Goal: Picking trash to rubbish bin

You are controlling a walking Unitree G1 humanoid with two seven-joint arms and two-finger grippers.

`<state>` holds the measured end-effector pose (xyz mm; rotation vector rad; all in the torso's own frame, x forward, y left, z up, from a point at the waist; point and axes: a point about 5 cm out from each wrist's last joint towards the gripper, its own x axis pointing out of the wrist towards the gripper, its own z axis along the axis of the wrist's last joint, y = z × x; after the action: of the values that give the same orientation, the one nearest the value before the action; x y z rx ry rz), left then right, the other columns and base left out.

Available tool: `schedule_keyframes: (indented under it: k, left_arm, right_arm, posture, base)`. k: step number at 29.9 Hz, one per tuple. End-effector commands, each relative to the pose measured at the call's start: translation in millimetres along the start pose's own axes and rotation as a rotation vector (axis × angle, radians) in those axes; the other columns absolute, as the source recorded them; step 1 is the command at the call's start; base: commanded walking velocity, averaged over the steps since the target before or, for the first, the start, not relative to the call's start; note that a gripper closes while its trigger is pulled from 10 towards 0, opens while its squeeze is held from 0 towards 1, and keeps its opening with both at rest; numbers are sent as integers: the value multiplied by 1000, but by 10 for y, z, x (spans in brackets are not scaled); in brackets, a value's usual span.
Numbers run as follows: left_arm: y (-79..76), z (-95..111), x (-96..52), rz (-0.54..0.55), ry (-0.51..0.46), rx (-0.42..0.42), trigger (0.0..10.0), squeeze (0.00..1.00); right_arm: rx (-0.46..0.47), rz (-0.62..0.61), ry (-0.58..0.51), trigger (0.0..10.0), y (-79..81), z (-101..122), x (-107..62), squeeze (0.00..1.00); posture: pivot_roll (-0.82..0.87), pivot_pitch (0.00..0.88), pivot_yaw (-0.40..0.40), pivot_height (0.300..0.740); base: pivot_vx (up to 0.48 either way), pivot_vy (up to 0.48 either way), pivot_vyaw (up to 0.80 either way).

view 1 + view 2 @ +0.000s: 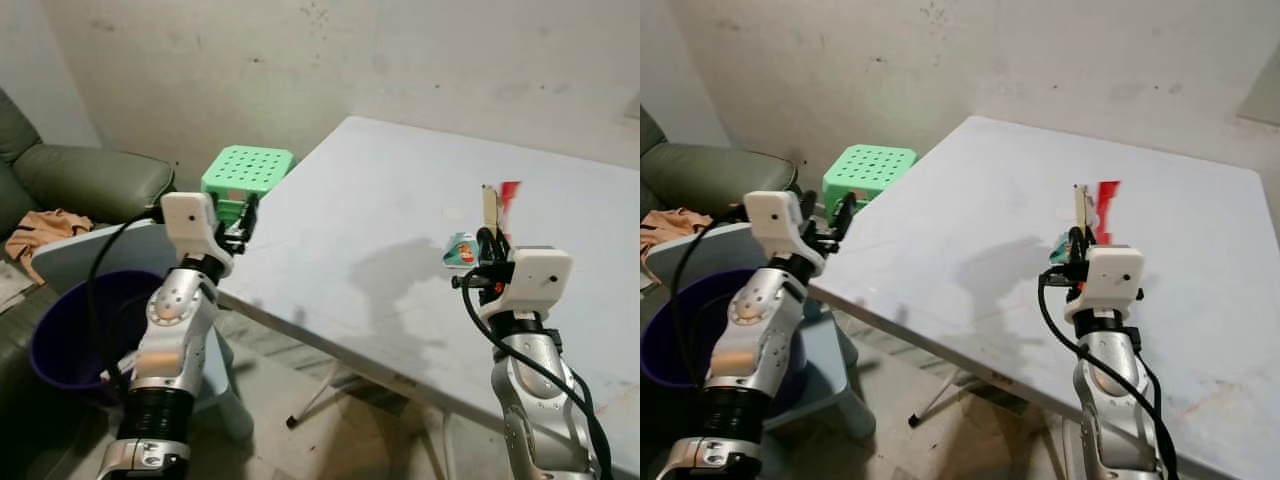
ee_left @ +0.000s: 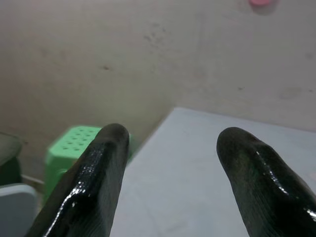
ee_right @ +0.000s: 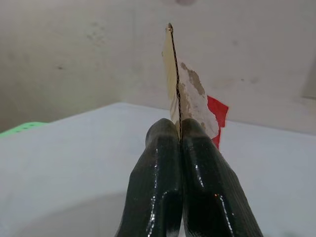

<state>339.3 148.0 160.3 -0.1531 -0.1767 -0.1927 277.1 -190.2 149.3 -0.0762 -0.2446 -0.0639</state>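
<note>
My right gripper (image 1: 487,238) is raised above the white table (image 1: 380,200), shut on a flat piece of trash (image 3: 185,94): a torn cream and red wrapper standing up between its fingers (image 3: 197,173). A small green and white scrap (image 1: 460,248) shows just beside that gripper. My left gripper (image 1: 243,215) is held up at the table's left corner, open with nothing between its fingers (image 2: 94,182). The purple rubbish bin (image 1: 60,330) stands on a pale blue seat at the left, below my left arm.
A green perforated stool (image 1: 247,170) stands beyond the table's left corner. A green sofa (image 1: 85,180) with a tan cloth (image 1: 45,232) sits at the far left. A pale blue seat (image 1: 120,250) is under the bin. The wall runs behind the table.
</note>
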Motion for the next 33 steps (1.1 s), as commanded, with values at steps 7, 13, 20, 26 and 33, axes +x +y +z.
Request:
schedule_keyframes:
  k: [7,13,20,26,33]
  left_arm:
    - [-63,-5,18,-21,9,-4,10000,0]
    - [-64,-10,14,-20,12,-6,10000,0]
    - [-59,-8,8,-19,15,-6,10000,0]
    - [-55,-12,4,-16,18,-5,10000,0]
    - [-54,-13,-2,-15,20,-4,10000,0]
  right_arm:
    - [-1,-11,2,10000,-30,7,-1,0]
    - [-5,-8,4,10000,-27,7,-6,0]
    - [-4,-7,6,10000,-25,11,-13,0]
    - [-3,-6,8,10000,-25,9,-17,0]
    - [-5,-4,10,10000,-24,12,-18,0]
  posture:
    - [15,0,4,740]
    - [15,0,4,740]
    - [15,0,4,740]
    - [16,1,3,740]
    - [18,7,1,740]
  base:
    - [0,0,0]
    - [0,73,0]
    - [0,470,0]
    - [0,480,0]
    - [0,480,0]
